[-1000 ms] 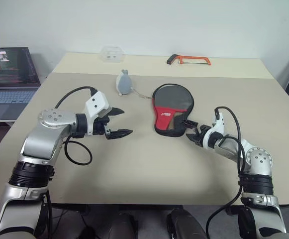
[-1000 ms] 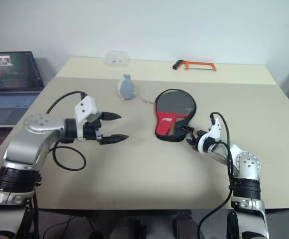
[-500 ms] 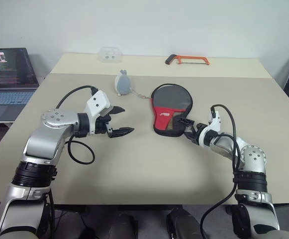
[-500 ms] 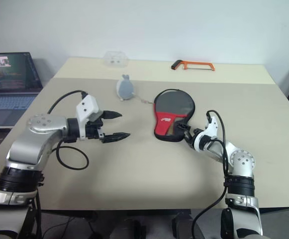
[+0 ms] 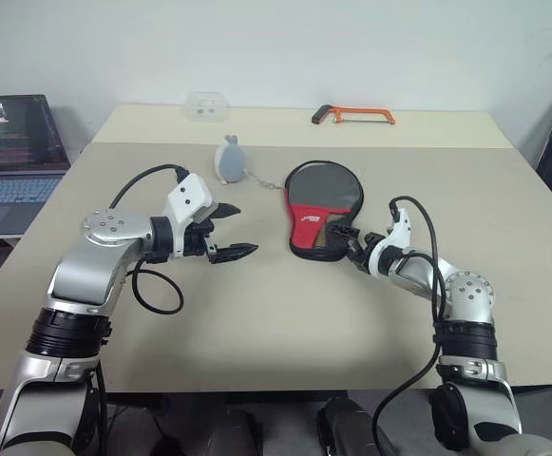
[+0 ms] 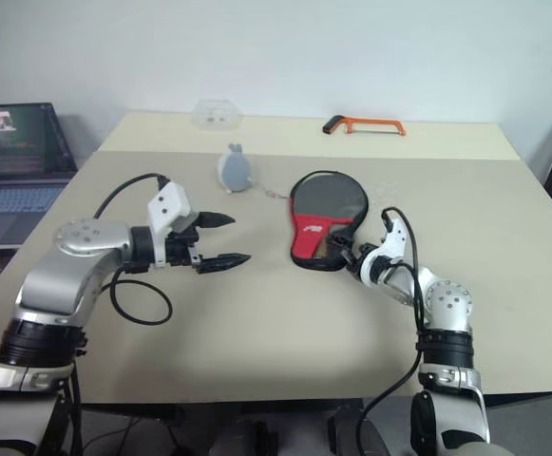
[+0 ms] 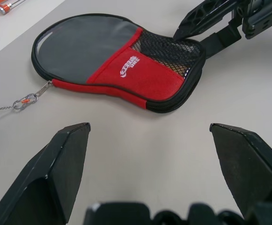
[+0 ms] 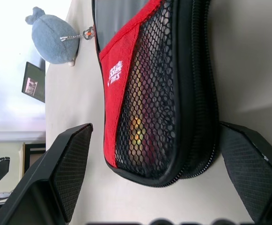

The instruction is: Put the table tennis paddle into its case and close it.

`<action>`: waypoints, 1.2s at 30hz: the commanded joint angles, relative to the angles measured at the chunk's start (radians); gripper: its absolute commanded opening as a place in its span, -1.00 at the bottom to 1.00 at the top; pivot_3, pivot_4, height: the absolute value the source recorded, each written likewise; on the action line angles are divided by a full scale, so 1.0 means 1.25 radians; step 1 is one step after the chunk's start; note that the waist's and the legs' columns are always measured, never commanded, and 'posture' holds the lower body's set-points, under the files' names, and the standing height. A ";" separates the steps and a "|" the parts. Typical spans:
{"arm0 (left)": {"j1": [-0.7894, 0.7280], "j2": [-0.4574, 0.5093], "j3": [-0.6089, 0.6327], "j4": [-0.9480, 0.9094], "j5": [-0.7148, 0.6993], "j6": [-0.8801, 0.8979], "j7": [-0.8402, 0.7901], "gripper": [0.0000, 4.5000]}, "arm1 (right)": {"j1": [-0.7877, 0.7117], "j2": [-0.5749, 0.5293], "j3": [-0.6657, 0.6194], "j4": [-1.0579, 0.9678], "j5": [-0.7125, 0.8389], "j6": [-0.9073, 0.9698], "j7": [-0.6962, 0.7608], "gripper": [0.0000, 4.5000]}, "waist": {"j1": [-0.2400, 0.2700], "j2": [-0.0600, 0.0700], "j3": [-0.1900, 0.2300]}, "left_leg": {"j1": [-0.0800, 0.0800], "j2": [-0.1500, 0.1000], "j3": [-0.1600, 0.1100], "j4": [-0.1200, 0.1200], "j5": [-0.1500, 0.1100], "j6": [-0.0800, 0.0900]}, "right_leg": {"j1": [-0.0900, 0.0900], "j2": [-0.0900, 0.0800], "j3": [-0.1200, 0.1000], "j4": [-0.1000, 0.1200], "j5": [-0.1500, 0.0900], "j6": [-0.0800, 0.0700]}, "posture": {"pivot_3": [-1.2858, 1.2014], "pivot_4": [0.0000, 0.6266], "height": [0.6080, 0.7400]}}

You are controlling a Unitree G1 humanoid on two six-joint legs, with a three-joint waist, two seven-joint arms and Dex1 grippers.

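On smooth beige table (image 5: 256,313), paddle-shaped black fabric case (image 5: 321,207), red panel, mesh pocket, both hands' fingers apart.

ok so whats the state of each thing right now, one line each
case: flat on the table, its rim looks unzipped along the handle end
plush charm: on the table, joined to the case by a chain
laptop: lid open, screen lit
hacksaw: flat at the far table edge
clear box: upright
left tool: open
right tool: open, at the case's handle end
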 commanded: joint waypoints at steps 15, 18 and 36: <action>-0.004 0.011 0.016 -0.011 0.001 -0.011 0.006 1.00 | -0.062 0.084 -0.074 0.088 -0.059 -0.003 0.042 0.83 | -0.016 0.000 0.000 | 0.000 0.001 0.000 -0.002 0.000 0.000 | 0.000 0.000 0.000 -0.001 0.000 0.000 | 0.03 -0.52 1.00; -0.003 0.010 0.017 -0.011 0.002 -0.012 0.007 1.00 | -0.056 0.083 -0.082 0.085 -0.067 -0.004 0.042 0.44 | -0.016 0.000 0.000 | 0.000 0.001 0.000 -0.002 0.000 0.000 | -0.001 0.000 0.000 -0.001 0.000 0.000 | 0.03 -0.52 1.00; -0.012 0.008 0.009 -0.001 0.001 -0.011 -0.005 1.00 | 0.049 0.038 -0.118 -0.009 0.068 0.167 -0.026 -0.99 | 0.004 0.001 0.001 | -0.006 0.001 0.000 -0.005 0.000 -0.001 | -0.002 0.000 -0.003 -0.009 0.000 0.000 | 0.03 -0.52 1.00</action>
